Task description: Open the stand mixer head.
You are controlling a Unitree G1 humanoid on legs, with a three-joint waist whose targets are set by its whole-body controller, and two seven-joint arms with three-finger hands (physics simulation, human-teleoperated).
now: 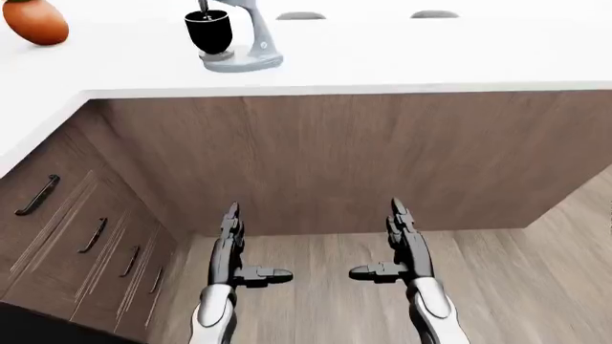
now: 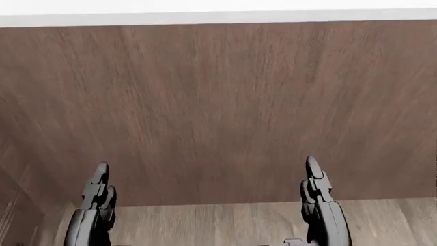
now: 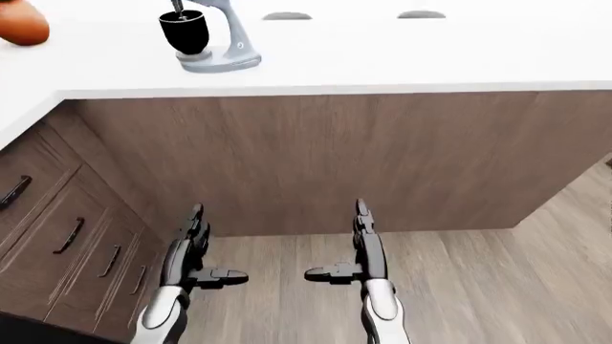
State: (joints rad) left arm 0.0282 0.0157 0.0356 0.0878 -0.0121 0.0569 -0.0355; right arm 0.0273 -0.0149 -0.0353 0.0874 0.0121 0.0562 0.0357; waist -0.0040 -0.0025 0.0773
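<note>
A grey stand mixer (image 1: 244, 44) with a black bowl (image 1: 209, 31) stands on the white counter (image 1: 402, 61) at the top left of the left-eye view; its head is cut off by the picture's top edge. My left hand (image 1: 239, 247) and right hand (image 1: 392, 244) hang low over the wooden floor, well below the counter, fingers straight and thumbs pointing inward, holding nothing. In the head view only the two hands' fingers (image 2: 98, 187) show against the brown panel.
An orange round object (image 1: 36, 21) sits on the counter's top left. A brown wooden panel (image 1: 364, 158) fills the counter's side. Drawers with dark handles (image 1: 38, 195) run down the left. Two grey oval shapes (image 1: 301, 16) lie far up the counter.
</note>
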